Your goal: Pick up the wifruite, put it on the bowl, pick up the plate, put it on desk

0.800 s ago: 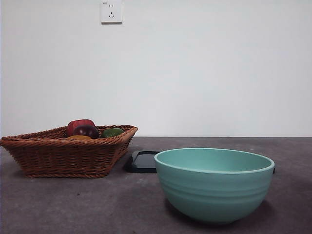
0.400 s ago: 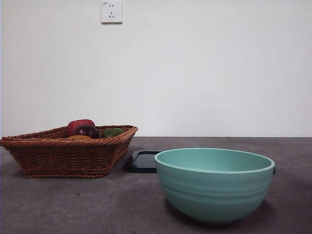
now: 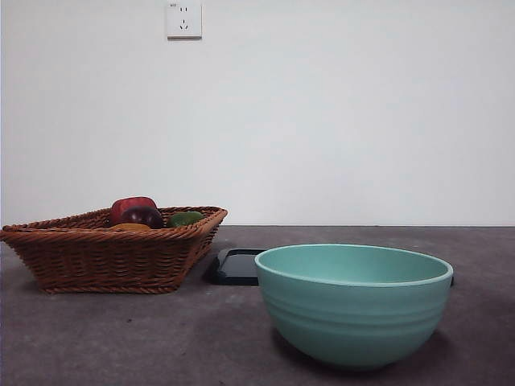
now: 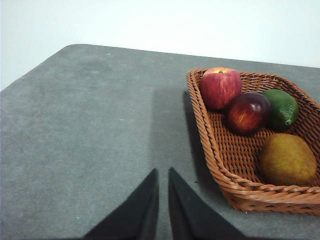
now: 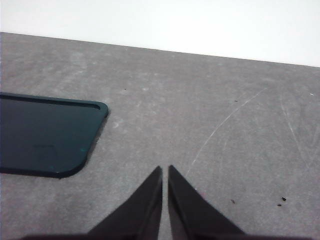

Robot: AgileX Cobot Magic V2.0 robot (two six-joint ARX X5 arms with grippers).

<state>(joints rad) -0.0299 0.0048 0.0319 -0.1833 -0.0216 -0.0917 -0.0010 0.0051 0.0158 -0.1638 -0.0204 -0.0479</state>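
The wifruite (image 4: pixel 287 160), a rounded orange-brown fruit, lies in a brown wicker basket (image 4: pixel 220 155); in the front view only its top (image 3: pixel 130 227) shows above the basket rim. The teal-green ribbed bowl (image 3: pixel 354 305) stands empty at the front right of the desk (image 3: pixel 121 338). A flat dark plate (image 3: pixel 237 267) lies on the desk behind the bowl and also shows in the right wrist view (image 5: pixel 45 132). My left gripper (image 4: pixel 163 172) is shut and empty above bare desk beside the basket. My right gripper (image 5: pixel 165 169) is shut and empty, beside the plate's corner.
The basket (image 3: pixel 105 257) at the left also holds a red apple (image 4: pixel 220 87), a dark purple-red fruit (image 4: pixel 248 112) and a green fruit (image 4: pixel 281 107). A white wall with a socket (image 3: pixel 183 19) stands behind the desk. Neither arm shows in the front view.
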